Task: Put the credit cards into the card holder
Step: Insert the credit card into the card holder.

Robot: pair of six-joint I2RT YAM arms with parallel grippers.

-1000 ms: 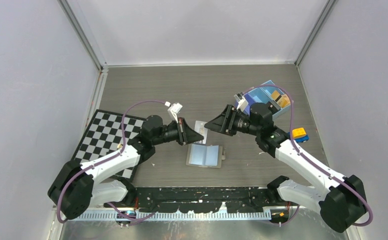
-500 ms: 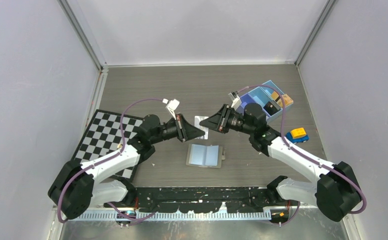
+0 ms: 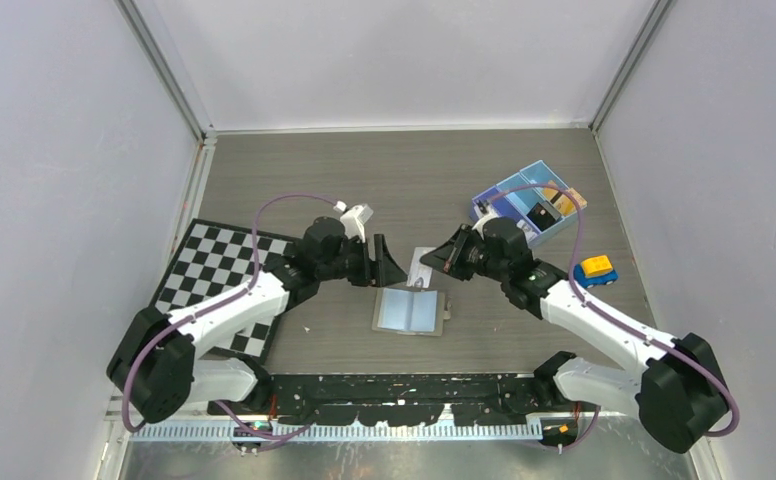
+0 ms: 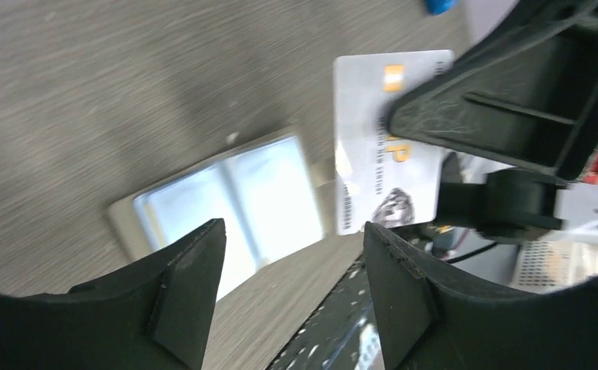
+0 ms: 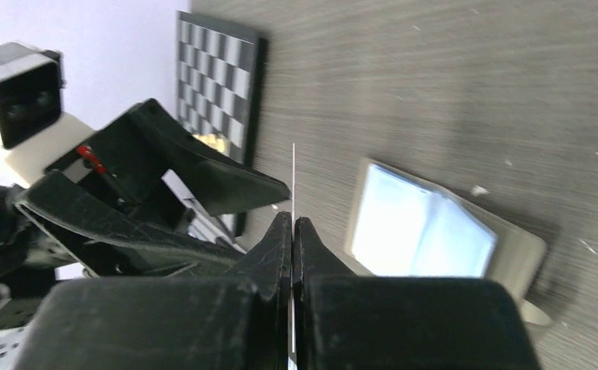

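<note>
One whitish credit card (image 4: 388, 154) with a small gold chip hangs in the air, pinched by my right gripper (image 5: 293, 225), which is shut on it. In the right wrist view the card (image 5: 293, 181) shows only as a thin edge. From above, the card (image 3: 422, 268) sits between the two grippers, just above the card holder (image 3: 411, 311). The holder lies open and flat, its pale blue inside up (image 4: 226, 204) (image 5: 419, 231). My left gripper (image 4: 296, 266) (image 3: 394, 270) is open with nothing between its fingers, just left of the card. My right gripper (image 3: 428, 260) faces it.
A blue compartment tray (image 3: 527, 205) stands at the back right. A small yellow and blue toy car (image 3: 596, 270) lies right of the right arm. A checkerboard (image 3: 219, 285) lies at the left, under the left arm.
The left gripper has opened and let go of the card. The right gripper has shut on it. Both grippers have come nearer and lower, towards the open holder.
</note>
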